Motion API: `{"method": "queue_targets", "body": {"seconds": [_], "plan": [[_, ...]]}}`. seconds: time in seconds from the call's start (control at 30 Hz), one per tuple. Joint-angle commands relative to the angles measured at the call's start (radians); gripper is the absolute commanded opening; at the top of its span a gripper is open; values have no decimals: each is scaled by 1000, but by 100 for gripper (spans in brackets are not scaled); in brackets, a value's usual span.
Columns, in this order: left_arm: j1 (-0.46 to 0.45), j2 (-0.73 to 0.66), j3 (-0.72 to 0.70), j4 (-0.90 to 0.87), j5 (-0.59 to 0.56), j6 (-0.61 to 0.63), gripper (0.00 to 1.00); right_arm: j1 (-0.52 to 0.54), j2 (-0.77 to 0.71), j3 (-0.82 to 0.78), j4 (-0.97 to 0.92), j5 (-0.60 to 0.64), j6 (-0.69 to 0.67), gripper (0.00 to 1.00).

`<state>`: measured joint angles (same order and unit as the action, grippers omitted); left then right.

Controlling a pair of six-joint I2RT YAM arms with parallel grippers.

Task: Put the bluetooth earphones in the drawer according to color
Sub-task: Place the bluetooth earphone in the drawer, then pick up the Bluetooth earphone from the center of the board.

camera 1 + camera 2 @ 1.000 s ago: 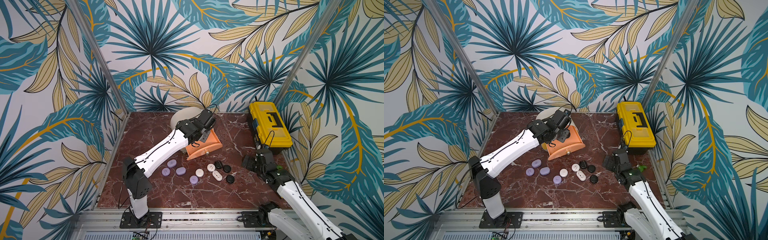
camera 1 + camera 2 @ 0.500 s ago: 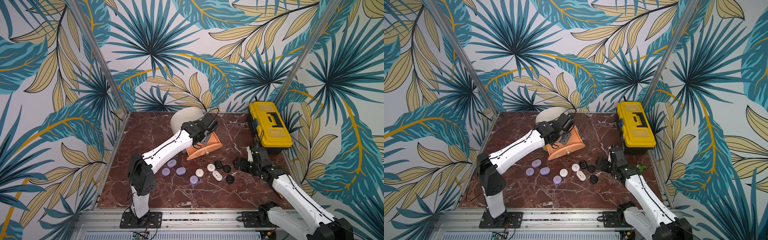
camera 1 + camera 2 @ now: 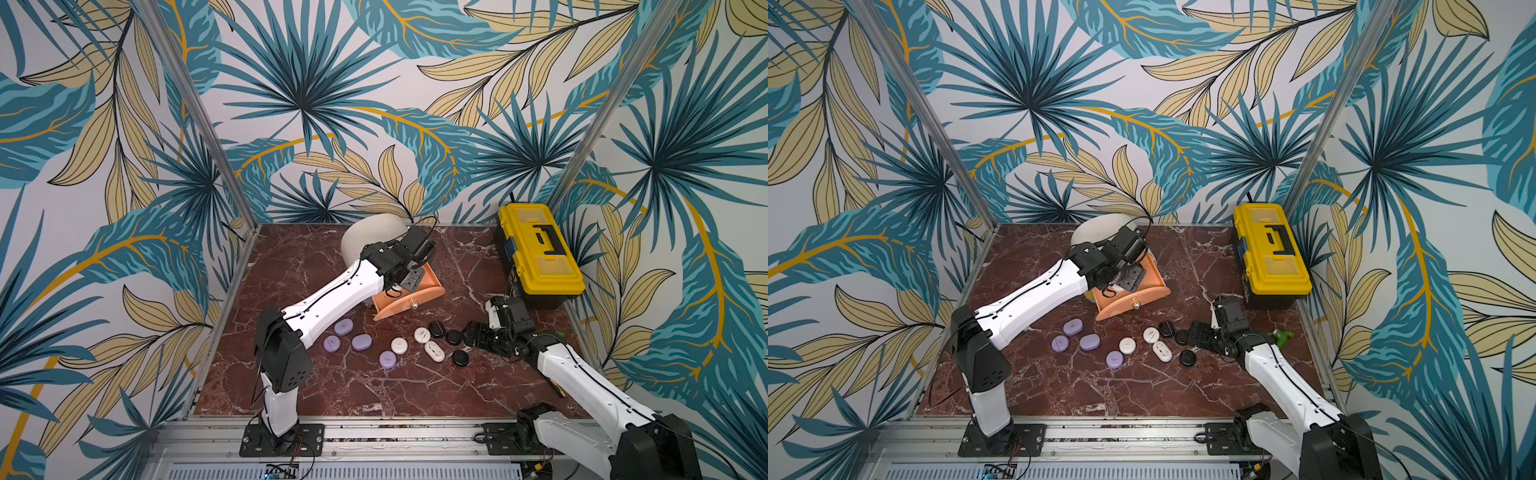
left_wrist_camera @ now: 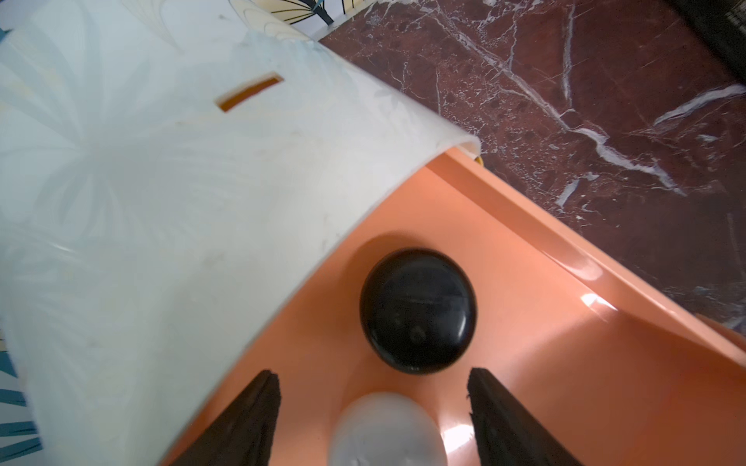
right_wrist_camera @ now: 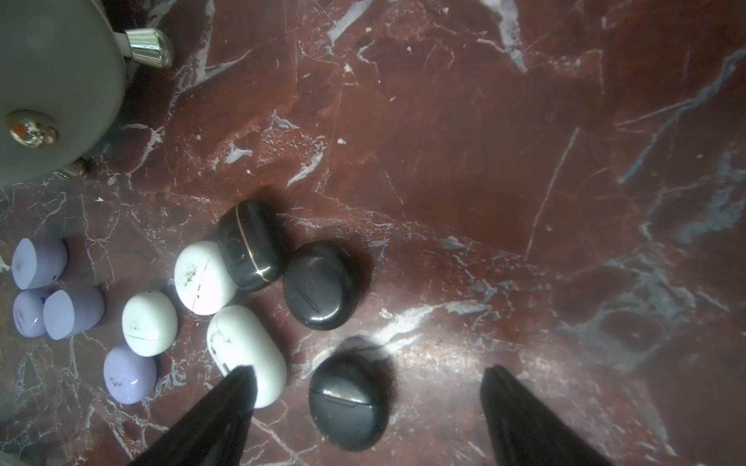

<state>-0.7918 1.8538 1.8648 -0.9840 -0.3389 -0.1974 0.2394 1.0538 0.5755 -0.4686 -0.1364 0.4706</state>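
In both top views: left gripper (image 3: 409, 277) over the pulled-out peach drawer (image 3: 419, 297). Ten earphone cases (image 3: 399, 344), lilac, white and black, lie on the marble table (image 3: 374, 395) in front of it.
Left wrist: jaws well apart, gripping nothing. Drawer black case (image 4: 418, 308) on the drawer floor, white case (image 4: 387, 431) between the fingers, touching neither.
Right wrist: right gripper (image 5: 369, 377) spread wide, empty, straddling a table black case (image 5: 349, 399).

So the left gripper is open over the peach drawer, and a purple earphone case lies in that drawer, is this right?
Not quite. The left wrist view shows that the earphone case lying in the peach drawer is black, not purple. The left gripper is open over that drawer.
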Motion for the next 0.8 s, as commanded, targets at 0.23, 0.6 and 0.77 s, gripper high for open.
{"method": "queue_targets", "body": {"seconds": [0.23,0.6,0.77], "plan": [[1,-235,-107,71,97,-22,92,49,-26,-20,-28,-5,27,88],[6,-611,-539,359,-4,-50,100,173,-67,-49,90,-42,35,80],[21,-763,-721,416,-72,-82,100,217,-40,-58,165,-43,59,78]]}}
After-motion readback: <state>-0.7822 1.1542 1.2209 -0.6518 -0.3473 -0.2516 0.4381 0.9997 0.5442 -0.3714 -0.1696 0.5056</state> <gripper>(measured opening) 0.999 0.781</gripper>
